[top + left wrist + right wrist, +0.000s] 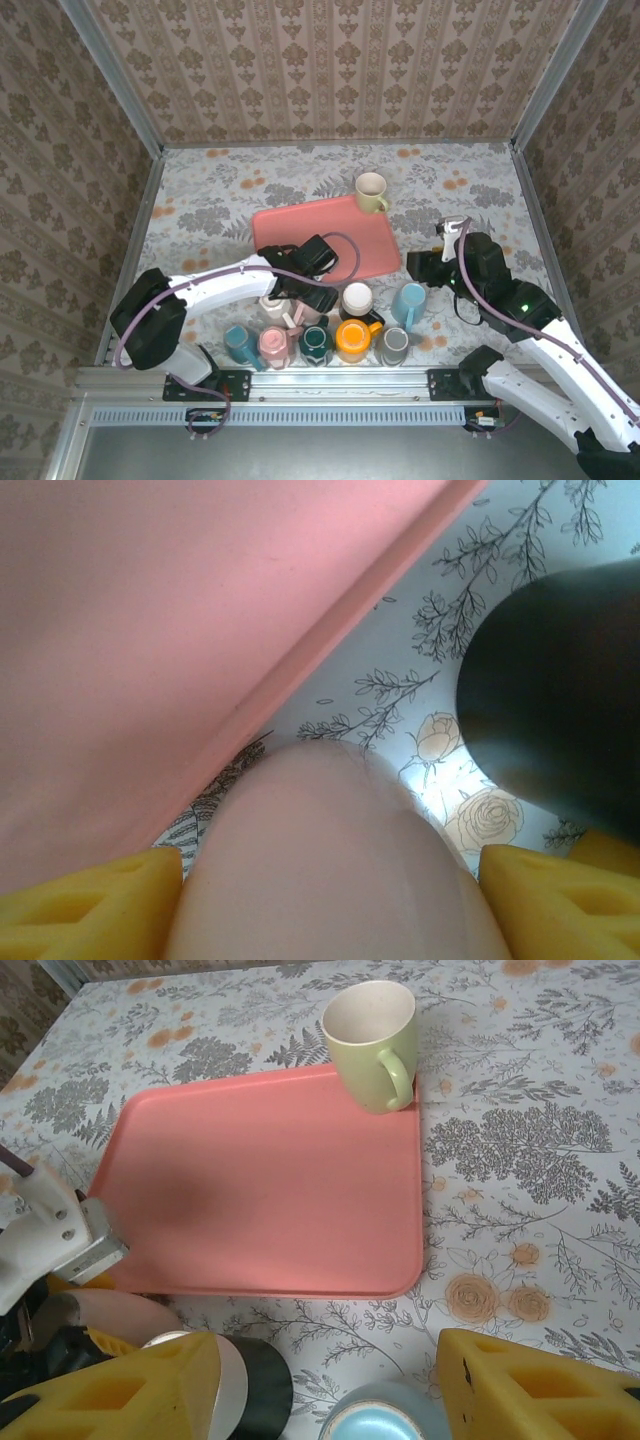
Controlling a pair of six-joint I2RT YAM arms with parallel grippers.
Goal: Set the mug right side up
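Pale pink ceramic mug (340, 810) sits low between the yellow fingers (90, 910) of the left gripper (330, 870), its rounded body spanning the gap from one pad to the other. The pads look level with its sides, but I cannot tell whether they are pressing on it or only framing it. The right gripper (325, 1360) hovers with its jaws apart and nothing in them, a pale blue mug (375, 1425) just below.

Risks, as I judge them: the smooth curved wall could slip or twist out if the squeeze lands too near the top. A dark rounded mug (560, 710) stands just beside the left gripper's outer finger, so swinging the pink mug over could knock it. The raised rim of the salmon-pink plastic tray (260, 1190), just beyond the fingers, could catch the mug as it turns.

Hard to make out: the pink mug's handle, rim and base are all out of sight, so which end faces up is unclear. A light green mug (372, 1045) stands on the tray's far corner, well apart from both grippers.
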